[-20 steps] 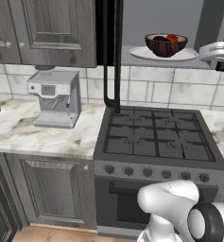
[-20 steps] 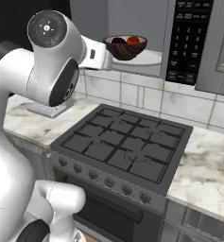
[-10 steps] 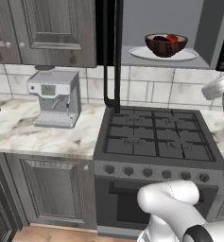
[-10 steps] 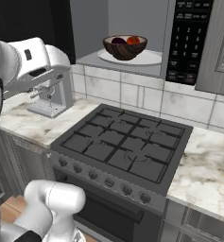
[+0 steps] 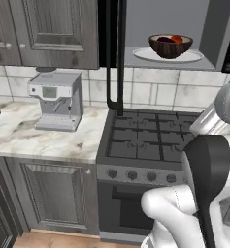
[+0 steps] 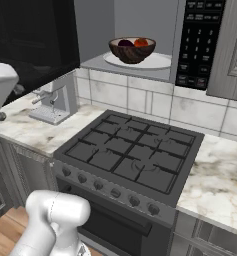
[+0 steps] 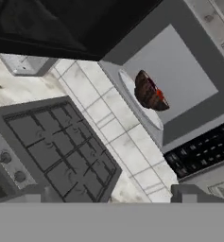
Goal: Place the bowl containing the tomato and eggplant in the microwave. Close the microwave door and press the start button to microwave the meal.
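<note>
Inside microwave (image 6: 190,45): bowl (image 6: 132,49) centred on turntable, tomato (image 6: 141,43) and eggplant (image 6: 125,43) within. Door (image 5: 113,53) wide open, awaiting closing. Tool (image 7: 108,194) empty; jaws apart.

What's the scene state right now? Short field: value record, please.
bowl: on the turntable plate inside the microwave
contents: tomato and eggplant in the bowl
microwave door: swung open to the left
button strip: right of the cavity, untouched
gripper: empty, away from the microwave; jaws apart
below: stove
left counter: coffee machine
</note>
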